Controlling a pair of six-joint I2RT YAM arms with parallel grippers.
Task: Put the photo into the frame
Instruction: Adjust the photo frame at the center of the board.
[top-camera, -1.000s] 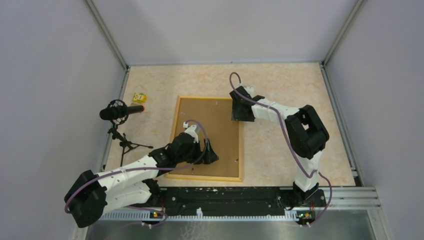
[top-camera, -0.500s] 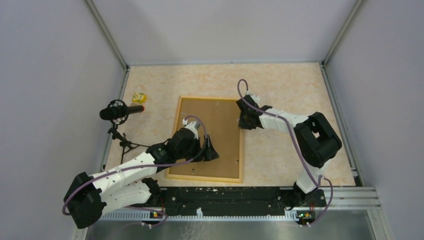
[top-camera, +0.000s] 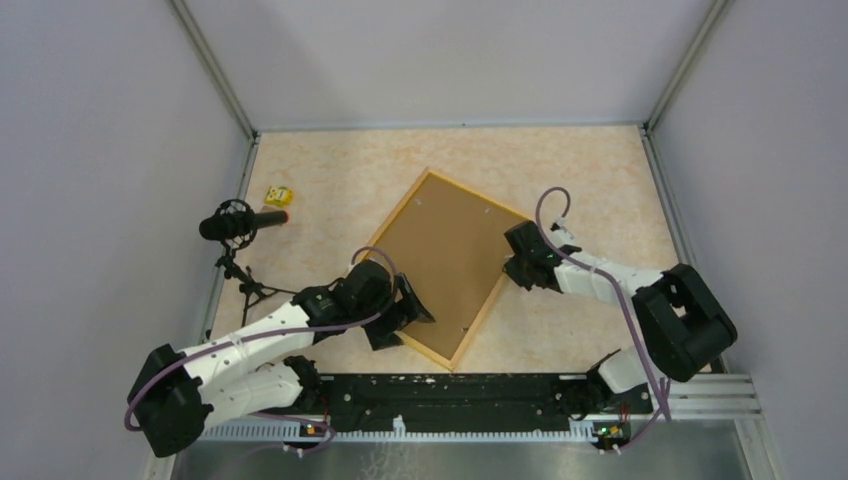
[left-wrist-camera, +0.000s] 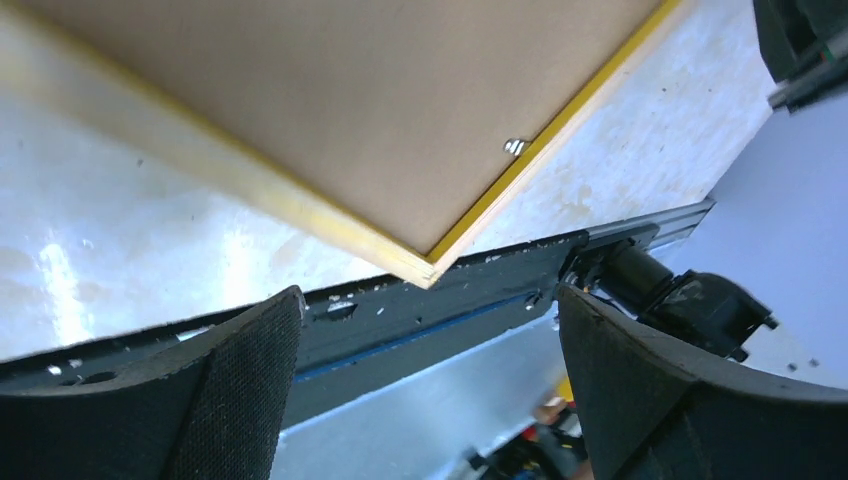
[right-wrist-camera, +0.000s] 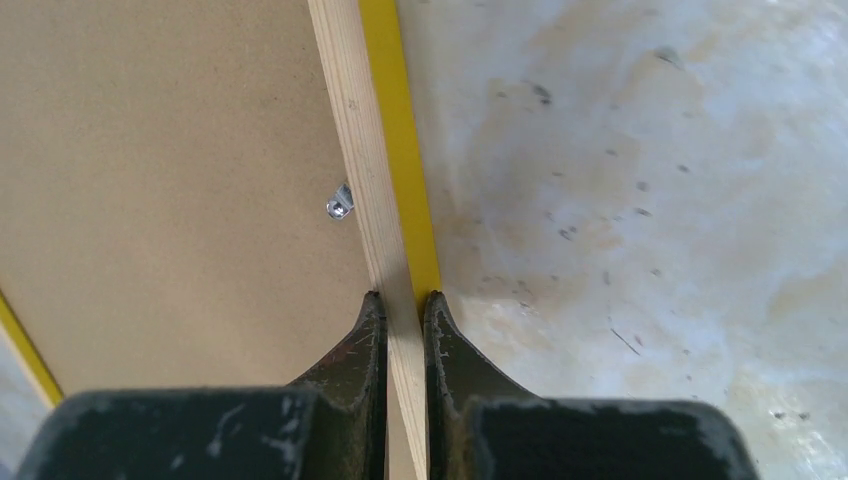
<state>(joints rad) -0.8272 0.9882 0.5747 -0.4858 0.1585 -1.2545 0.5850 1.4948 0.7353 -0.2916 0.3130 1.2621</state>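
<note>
Right fingers (right-wrist-camera: 365, 340) pinch the frame's (right-wrist-camera: 362, 130) pale wooden rail — left fingers (left-wrist-camera: 240, 380) spread wide.

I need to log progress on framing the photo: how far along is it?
Done: nothing certain. The frame lies back up with the brown backing board in it; no photo is in view, so whether one sits beneath is hidden. In hand: the right pincer is shut on the frame's side rail, the left pincer hangs open at the near corner. Left: likely fitting the photo.
</note>
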